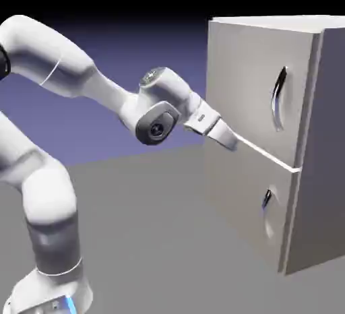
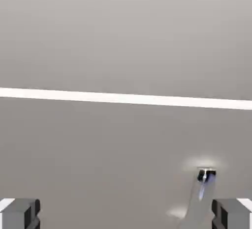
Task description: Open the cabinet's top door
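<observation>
Cabinet's [image 1: 269, 137] top door [image 1: 259, 90] sat shut, its curved handle [image 1: 278, 98] untouched, while the gripper [image 1: 229, 141] hovered with jaws spread near the pale seam [image 2: 126, 98] between doors.

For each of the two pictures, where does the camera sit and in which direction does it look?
Exterior view: fixed beside the robot, looking across at the cabinet; the arm and gripper show.
Hand view: on the hand, facing the cabinet front up close; only two grey fingertips show.
Both share the pale seam between the doors and a small handle.
</observation>
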